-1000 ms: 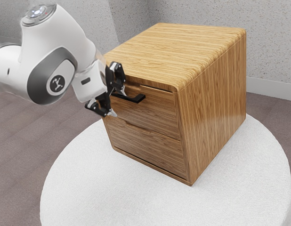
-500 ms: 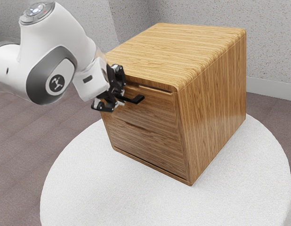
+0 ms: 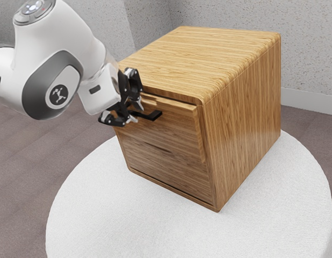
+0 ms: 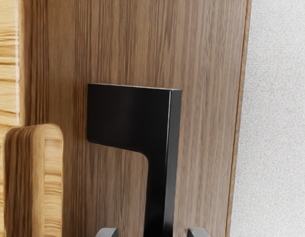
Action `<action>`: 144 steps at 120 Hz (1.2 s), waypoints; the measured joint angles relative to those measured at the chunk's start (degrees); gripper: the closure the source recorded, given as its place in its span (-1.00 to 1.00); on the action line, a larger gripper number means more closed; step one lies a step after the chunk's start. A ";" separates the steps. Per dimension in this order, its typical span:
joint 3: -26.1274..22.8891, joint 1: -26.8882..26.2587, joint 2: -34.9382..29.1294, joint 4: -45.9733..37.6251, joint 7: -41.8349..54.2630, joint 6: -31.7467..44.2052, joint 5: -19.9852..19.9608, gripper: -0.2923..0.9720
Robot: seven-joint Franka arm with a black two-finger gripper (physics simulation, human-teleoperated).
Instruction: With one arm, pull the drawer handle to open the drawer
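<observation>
Since the claw is open around the black handle of the top drawer, which stands slightly out of the cabinet, the pull should run back toward the arm. The handle's bar lies level across the drawer front.

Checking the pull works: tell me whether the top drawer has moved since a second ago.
Yes. The top drawer has slid out toward the exterior view's left, its front now proud of the cabinet.

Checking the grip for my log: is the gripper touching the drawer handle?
Not touching. In the wrist view the gripper has the black handle between its open fingers, with a gap showing on each side.
</observation>
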 joint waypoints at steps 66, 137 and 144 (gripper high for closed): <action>0.00 0.19 -1.36 -1.75 0.95 -0.53 -0.05 0.20; -0.02 0.44 -8.09 -7.89 1.25 -0.52 -0.99 0.20; -0.04 0.45 -9.27 -8.73 1.26 -0.50 -1.20 0.23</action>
